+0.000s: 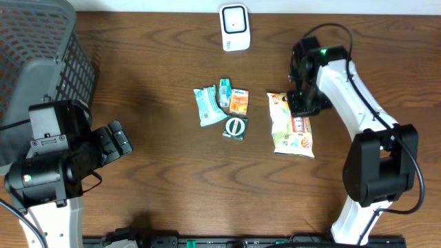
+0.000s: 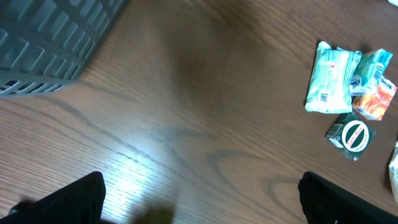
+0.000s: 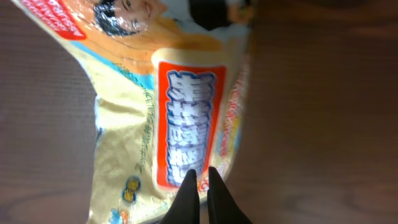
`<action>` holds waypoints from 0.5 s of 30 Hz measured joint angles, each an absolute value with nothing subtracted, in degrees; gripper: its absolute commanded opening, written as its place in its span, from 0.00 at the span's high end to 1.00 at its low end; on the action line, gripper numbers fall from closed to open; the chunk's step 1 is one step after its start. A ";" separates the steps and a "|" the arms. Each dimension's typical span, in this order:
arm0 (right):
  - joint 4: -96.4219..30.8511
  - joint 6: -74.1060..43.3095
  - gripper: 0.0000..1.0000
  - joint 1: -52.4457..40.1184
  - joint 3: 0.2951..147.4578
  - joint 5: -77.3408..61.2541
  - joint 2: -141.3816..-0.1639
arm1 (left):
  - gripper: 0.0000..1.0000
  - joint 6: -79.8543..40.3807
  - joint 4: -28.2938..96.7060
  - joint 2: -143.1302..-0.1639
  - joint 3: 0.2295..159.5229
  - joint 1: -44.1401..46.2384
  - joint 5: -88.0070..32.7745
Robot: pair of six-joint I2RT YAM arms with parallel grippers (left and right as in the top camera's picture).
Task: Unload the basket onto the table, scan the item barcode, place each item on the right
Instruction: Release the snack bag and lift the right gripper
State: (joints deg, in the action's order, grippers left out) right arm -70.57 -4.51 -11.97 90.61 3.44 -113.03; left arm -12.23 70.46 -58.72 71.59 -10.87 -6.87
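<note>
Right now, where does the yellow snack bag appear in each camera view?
Overhead: the snack bag lies right of centre, lengthwise toward the bottom.
Left wrist: only a pale sliver at the right edge, probably the snack bag.
Right wrist: the snack bag fills the left and centre.
Shared landmark: the brown wooden table.

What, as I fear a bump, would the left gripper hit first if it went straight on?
Most likely the bare table: the left gripper points down at plain wood. The green packet lies off to the right of that line, though depth is hard to judge.
</note>
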 measured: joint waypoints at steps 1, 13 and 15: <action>-69.28 -4.51 0.99 -11.97 88.88 2.92 -113.03 | 0.03 -12.23 70.46 -58.72 71.59 -10.87 -6.87; -60.47 -6.52 0.99 -11.97 77.21 -0.60 -112.51 | 0.02 -12.23 70.46 -58.72 71.59 -10.87 -6.87; -62.87 -6.81 0.99 -11.97 78.24 -0.91 -112.57 | 0.02 -12.23 70.46 -58.72 71.59 -10.87 -6.87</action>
State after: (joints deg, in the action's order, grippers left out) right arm -62.87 -6.81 -11.97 78.24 -0.91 -112.57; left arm -12.23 70.46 -58.72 71.59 -10.87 -6.87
